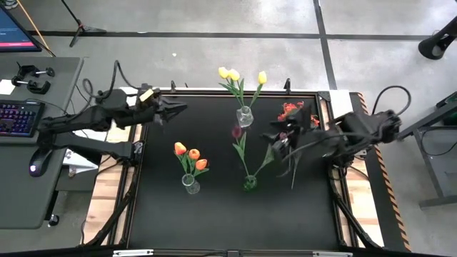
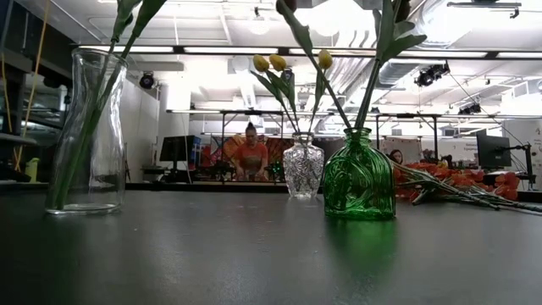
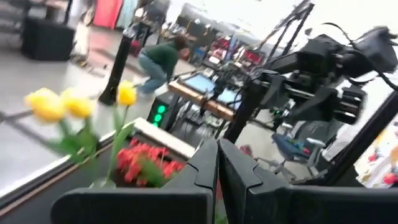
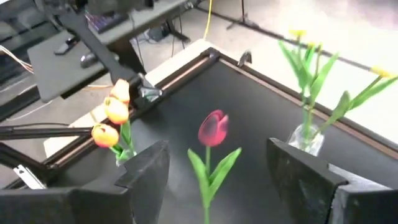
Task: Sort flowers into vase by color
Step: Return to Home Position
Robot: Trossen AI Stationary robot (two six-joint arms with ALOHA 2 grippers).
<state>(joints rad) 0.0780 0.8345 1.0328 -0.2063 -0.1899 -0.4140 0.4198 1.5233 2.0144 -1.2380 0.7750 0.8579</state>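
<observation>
Now | yellow tulips (image 1: 230,74) stand in cut-glass vase (image 1: 245,116), back centre | orange tulips (image 1: 189,153) in clear vase (image 1: 190,185), front left | maroon tulip (image 1: 237,132) in green vase (image 1: 250,183), front centre | red flowers (image 1: 291,111) lie loose, back right | left gripper (image 1: 178,109) pinched closed, back left | right gripper (image 1: 274,138) spread wide, near red flowers

**Four Cameras, One Table**

The high camera looked straight down on the whole table (image 1: 214,221). The low camera sat at tabletop height, close to the green vase (image 2: 359,174), facing the room. The left wrist camera looked level across the table toward the right arm (image 3: 329,62). The right wrist camera tilted down at the maroon tulip (image 4: 213,127). All four views caught the yellow tulips (image 1: 232,73).
</observation>
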